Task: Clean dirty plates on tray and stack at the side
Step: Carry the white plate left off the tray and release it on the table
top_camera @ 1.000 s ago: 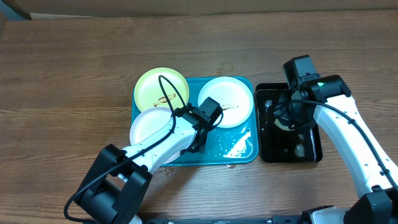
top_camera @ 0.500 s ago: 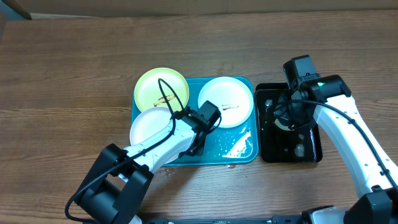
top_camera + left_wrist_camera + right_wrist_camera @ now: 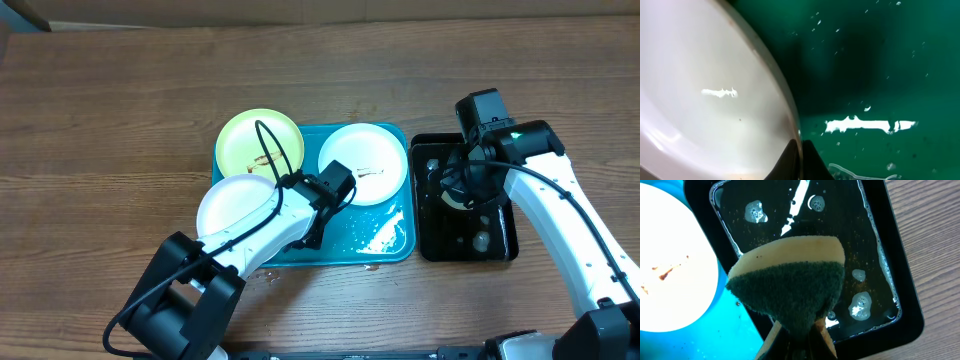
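Note:
Three plates show in the overhead view. A pale yellow-green plate (image 3: 258,142) with brown smears lies at the far left corner of the teal tray (image 3: 385,240). On the tray's far right sits a white plate (image 3: 362,162), also smeared (image 3: 670,270). A second white plate (image 3: 232,208) overhangs the tray's left edge, and my left gripper (image 3: 308,230) is shut on its right rim; the left wrist view shows that plate (image 3: 710,90) pinched between the dark fingers of the left gripper (image 3: 801,159). My right gripper (image 3: 800,330) is shut on a green-and-yellow sponge (image 3: 790,280) above the black tub.
A black rectangular tub (image 3: 514,245) of sudsy water (image 3: 860,305) stands just right of the tray. The tray floor (image 3: 865,65) is wet with droplets. Bare wooden table (image 3: 100,150) lies on all sides.
The left gripper has closed on the near white plate's rim, and that plate has slid a little to the left over the tray's edge. The right arm has not moved.

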`<state>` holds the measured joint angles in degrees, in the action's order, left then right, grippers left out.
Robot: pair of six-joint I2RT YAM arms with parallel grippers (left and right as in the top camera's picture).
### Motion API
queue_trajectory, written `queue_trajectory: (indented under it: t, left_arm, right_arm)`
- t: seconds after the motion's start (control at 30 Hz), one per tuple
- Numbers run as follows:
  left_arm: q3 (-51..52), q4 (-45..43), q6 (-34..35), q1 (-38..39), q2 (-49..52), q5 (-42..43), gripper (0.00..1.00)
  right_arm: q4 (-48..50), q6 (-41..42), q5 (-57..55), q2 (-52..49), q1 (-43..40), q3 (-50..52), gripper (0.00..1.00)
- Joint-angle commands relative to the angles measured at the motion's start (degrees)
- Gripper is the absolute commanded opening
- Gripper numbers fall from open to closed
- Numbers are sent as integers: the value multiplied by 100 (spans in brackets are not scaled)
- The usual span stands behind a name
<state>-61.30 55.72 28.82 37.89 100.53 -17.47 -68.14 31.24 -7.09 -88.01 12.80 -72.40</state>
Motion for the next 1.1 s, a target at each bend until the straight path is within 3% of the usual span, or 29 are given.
queue_trajectory:
  t: [0.0, 0.3, 0.5, 0.63, 0.93, 1.07]
  left_arm:
    - [-326, 271, 168, 13, -22, -278, 4]
    - [-841, 1108, 358, -9, -190, -925, 4]
    - [-920, 1176, 356, -352, -514, -896, 4]
    - [-920, 1121, 184, -1047, -717, -595, 4]
    - [-918, 225, -1237, -3056, -796, 1071, 4]
    - [-890, -125, -1580, -3886, -776, 1200, 4]
  right_arm:
    - [22, -24, -79, 153, -13, -116, 4]
    - [9, -24, -81, 153, -13, -116, 4]
    - [-11, -24, -81, 153, -13, -116, 4]
    - [-35, -133, -83, 153, -13, -116, 4]
    - [-79, -133, -83, 153, -13, -116, 4]
    - [-81, -131, -81, 153, -13, -116, 4]
